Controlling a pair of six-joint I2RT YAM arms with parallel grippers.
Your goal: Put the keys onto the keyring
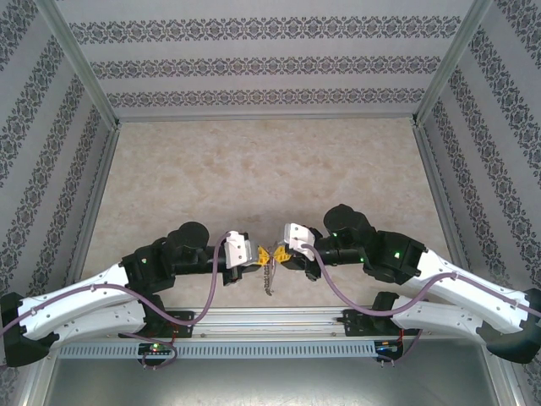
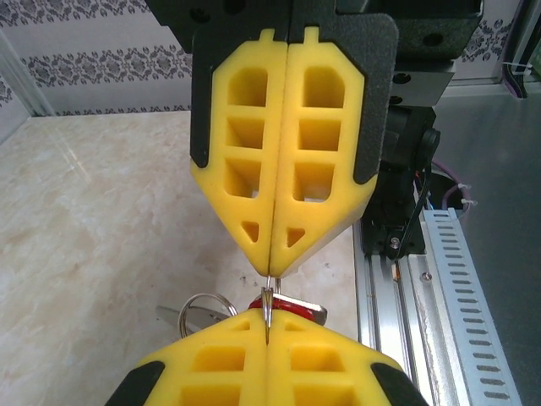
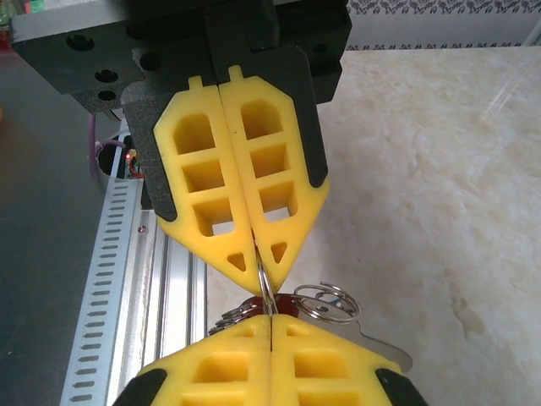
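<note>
Tools meeting tip to tip: left tool (image 2: 267, 316), right tool (image 3: 270, 320) both pressed together, pinching keyring (image 3: 265, 283); keys (image 1: 268, 280) hanging beneath.

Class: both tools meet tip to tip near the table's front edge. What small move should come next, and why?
Probably a slight opposing twist, without pulling apart. The left tool and right tool are both shut on the same thin keyring, edge-on between their tips, with the keys dangling below. Twisting might spread its coils.

Left claw (image 2: 267, 326), right claw (image 2: 272, 266) matt yellow plastic; keyring (image 3: 264, 283) shiny metal; table (image 2: 101, 220) smooth, marble-look.
</note>
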